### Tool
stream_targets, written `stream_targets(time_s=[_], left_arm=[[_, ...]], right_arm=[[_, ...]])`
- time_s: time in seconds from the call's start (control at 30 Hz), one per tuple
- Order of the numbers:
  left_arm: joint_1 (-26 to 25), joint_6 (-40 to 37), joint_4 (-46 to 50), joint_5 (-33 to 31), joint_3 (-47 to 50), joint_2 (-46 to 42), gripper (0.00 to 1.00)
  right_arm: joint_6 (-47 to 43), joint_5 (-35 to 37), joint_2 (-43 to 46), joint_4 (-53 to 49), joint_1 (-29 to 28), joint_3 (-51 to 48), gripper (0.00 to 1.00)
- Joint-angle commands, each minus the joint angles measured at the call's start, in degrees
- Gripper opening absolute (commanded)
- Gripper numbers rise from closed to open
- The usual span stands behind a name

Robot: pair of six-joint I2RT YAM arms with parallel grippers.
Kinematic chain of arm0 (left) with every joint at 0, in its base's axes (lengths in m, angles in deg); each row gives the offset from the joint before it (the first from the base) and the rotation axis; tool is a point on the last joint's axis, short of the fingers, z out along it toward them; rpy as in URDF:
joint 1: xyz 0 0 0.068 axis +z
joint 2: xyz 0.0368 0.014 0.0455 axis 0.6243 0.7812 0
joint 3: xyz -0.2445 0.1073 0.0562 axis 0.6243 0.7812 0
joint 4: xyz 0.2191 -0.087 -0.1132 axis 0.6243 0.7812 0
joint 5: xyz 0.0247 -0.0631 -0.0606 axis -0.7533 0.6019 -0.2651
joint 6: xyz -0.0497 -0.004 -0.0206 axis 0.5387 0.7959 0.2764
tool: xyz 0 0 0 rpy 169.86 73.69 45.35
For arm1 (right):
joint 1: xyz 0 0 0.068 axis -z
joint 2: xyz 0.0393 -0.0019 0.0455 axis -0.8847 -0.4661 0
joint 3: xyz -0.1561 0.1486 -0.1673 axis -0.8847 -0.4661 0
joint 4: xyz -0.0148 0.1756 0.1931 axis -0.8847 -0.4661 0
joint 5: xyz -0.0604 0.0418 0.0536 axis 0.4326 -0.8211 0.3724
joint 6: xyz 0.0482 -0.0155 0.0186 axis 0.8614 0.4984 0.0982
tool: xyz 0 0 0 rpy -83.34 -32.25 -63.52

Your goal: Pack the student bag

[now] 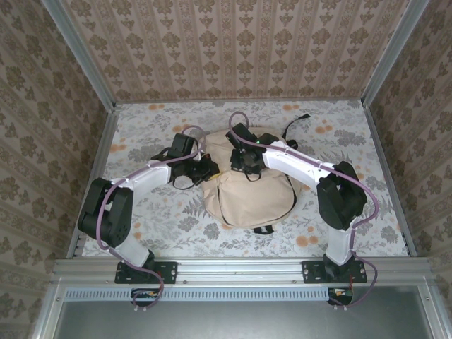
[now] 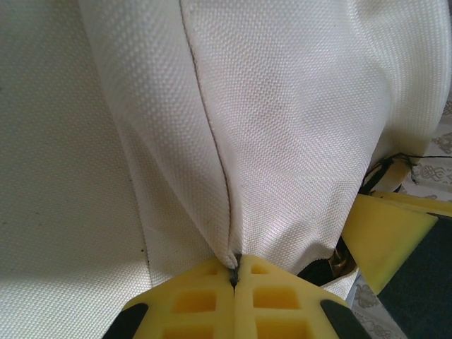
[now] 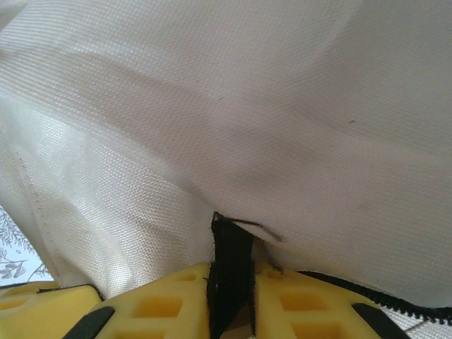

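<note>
One student bag (image 1: 247, 198), two pincers at it. The left pincer (image 2: 234, 274) is clamped tight on its seam (image 2: 212, 141); the right pincer (image 3: 232, 277) pinches a black tab (image 3: 232, 247).

The left arm (image 1: 145, 176) and right arm (image 1: 304, 164) both reach forward and bend inward toward each other. The left end effector (image 2: 234, 272) has its yellow fingers (image 2: 191, 300) pressed together on a fold of the student bag (image 2: 282, 127). The right end effector (image 3: 232, 275) has a black strap (image 3: 232, 247) between its nearly closed fingers.
</note>
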Motion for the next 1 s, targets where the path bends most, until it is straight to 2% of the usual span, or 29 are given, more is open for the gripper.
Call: stream_targets(time_s=[0.0,0.13,0.3,0.63,0.97], left_arm=[[-0.7,-0.3,0.6,2.6,0.0,-1.2,0.0],[-0.7,-0.3,0.7,2.6,0.0,-1.1,0.0],[-0.6,-0.6,1.3,0.4,-0.1,-1.3,0.0],[0.4,-1.6,3.8,-1.9,0.4,-2.4,0.0],[3.4,-2.6,5.5,-2.9,1.3,-3.9,0.0]], right_arm=[[-2.0,4.1,2.5,-3.0,-0.3,0.6,0.17],[-3.2,5.8,2.6,-4.2,-0.3,1.4,0.14],[-4.8,10.0,2.6,-6.4,-0.5,2.6,0.05],[-7.5,21.9,6.2,-11.7,-0.4,2.4,0.07],[-9.8,26.1,6.8,-12.0,2.1,0.6,0.0]])
